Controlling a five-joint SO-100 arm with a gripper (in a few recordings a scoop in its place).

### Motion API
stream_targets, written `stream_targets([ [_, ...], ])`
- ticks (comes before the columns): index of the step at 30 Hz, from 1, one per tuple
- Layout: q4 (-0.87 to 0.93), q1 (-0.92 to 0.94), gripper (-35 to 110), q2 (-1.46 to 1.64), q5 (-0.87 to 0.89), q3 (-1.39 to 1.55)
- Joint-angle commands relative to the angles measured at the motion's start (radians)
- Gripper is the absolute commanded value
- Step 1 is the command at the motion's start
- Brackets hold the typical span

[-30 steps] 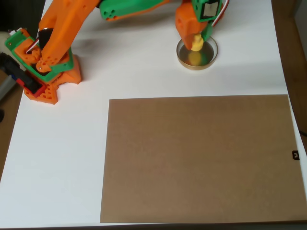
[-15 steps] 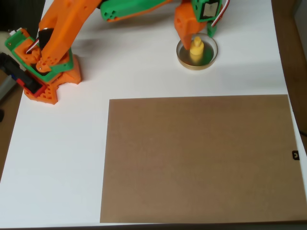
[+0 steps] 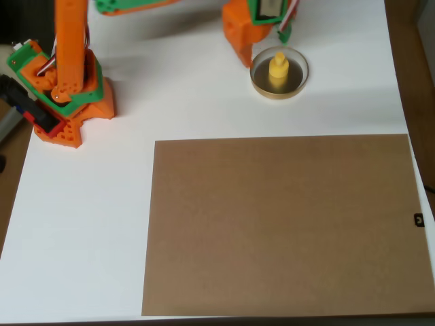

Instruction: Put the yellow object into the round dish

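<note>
Tool (image 3: 264,49) spread, empty, beside round dish (image 3: 298,83).

Single overhead view, fixed, looking straight down on the white bench (image 3: 102,224). Far enough to take in nearly the whole top, with a brown mat (image 3: 282,224) filling the lower right. Arm base (image 3: 64,102) at upper left; round dish (image 3: 296,85) near the top edge. Bench edges show at left and right.
</note>
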Motion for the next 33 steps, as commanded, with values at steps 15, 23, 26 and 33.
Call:
stream_targets([
  [15, -0.067, 0.422, 24, 0.891, -0.080, 0.566],
  [23, -0.170, 0.676, 22, 1.072, -0.038, 0.727],
  [26, -0.225, 0.775, 22, 1.131, -0.009, 0.778],
  [33, -0.367, 0.979, 18, 1.266, 0.086, 0.925],
])
